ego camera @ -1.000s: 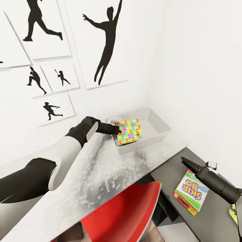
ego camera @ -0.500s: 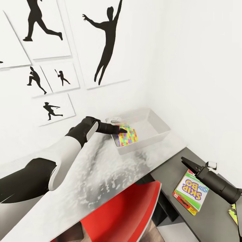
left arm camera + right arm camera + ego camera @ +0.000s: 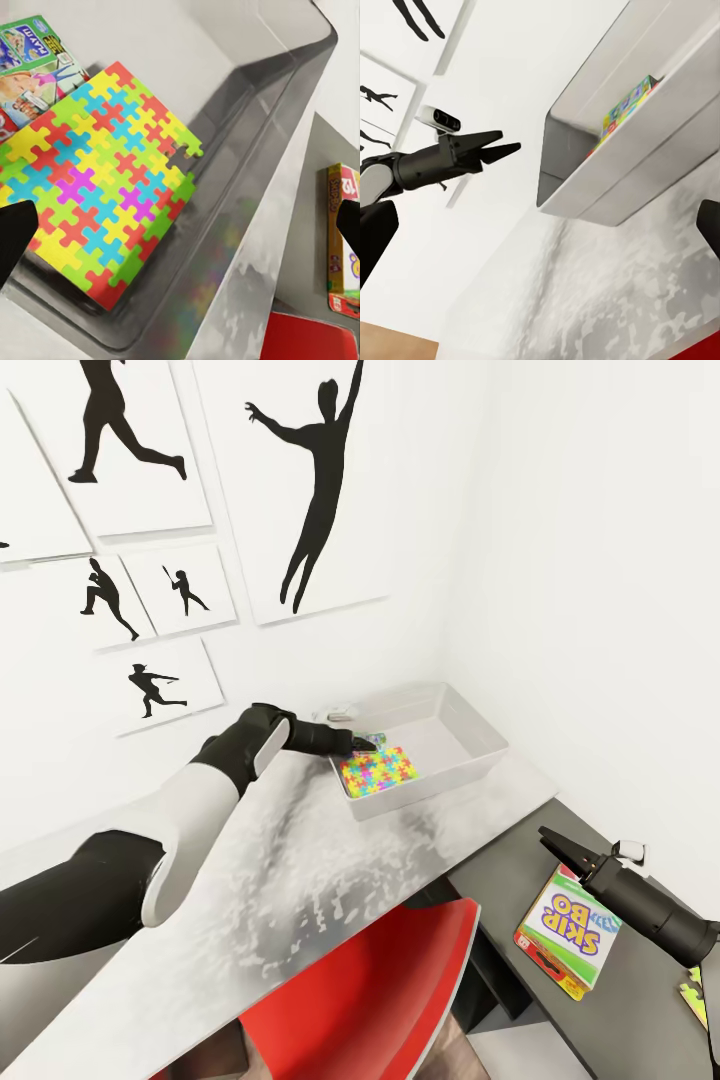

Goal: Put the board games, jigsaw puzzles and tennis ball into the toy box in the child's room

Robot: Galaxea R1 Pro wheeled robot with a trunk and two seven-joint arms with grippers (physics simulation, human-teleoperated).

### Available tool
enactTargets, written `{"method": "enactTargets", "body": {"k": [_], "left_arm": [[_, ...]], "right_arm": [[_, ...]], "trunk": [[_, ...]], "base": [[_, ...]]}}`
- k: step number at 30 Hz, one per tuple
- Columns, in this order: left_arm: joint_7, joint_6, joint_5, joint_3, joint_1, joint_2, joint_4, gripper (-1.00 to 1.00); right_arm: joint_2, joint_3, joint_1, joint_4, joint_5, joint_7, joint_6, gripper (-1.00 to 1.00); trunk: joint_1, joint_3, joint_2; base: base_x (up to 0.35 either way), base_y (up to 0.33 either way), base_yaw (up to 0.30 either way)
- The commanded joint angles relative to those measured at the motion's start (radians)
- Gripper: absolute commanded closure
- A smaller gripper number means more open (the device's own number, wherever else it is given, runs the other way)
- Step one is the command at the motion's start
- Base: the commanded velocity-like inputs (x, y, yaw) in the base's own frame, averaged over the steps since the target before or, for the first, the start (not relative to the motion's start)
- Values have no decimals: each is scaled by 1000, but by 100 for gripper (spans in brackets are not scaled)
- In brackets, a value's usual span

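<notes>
The left arm reaches forward, elbow bent, white forearm running into a black wrist, its left gripper (image 3: 366, 741) with fingers spread apart and holding nothing, while the right arm comes in low with its right gripper (image 3: 553, 840) pointing forward, fingers parted and empty.

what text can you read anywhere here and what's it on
"SKIP BO" on the card game box lying on the dark desk, seen upside down from the head view.
Green label on the game box under the jigsaw puzzle in the toy box: "PLAY".
Print on the box edge in the left wrist view: "12" and part of the Skip-Bo logo, cropped.
Posters: silhouettes, no text.
</notes>
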Motion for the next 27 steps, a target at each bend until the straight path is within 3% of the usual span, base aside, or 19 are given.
{"method": "enactTargets", "body": {"k": [1, 6, 8, 13, 16, 19, 24, 27], "left_arm": [[2, 8, 10, -5, -1, 4, -8, -100], [-6, 18, 11, 4, -1, 32, -71, -100], [-10, 28, 12, 35, -1, 47, -97, -100], [-29, 80, 13, 162, -1, 101, -118, -100], [-96, 124, 11, 229, -2, 128, -134, -100], [-147, 162, 8, 241, -2, 152, -163, -100], [-248, 231, 10, 249, -2, 237, -214, -100], [-351, 256, 10, 252, -1, 298, -224, -100]], "right_arm": [[0, -1, -1, 0, 1, 3, 4, -100], [0, -1, -1, 0, 1, 3, 4, -100], [0, -1, -1, 0, 1, 3, 4, -100], [0, -1, -1, 0, 1, 3, 4, -100], [0, -1, -1, 0, 1, 3, 4, -100], [0, -1, -1, 1, 1, 3, 3, -100], [0, 0, -1, 0, 1, 3, 3, -100], [0, 0, -1, 0, 1, 3, 2, -100]], "trunk": [[1, -2, -2], [1, -2, -2], [1, -2, -2], [1, -2, -2], [1, -2, -2], [1, -2, -2], [1, -2, -2], [1, -2, -2]], "base": [[0, 0, 0], [0, 0, 0], [0, 0, 0], [0, 0, 0], [0, 0, 0], [0, 0, 0], [0, 0, 0], [0, 0, 0]]}}
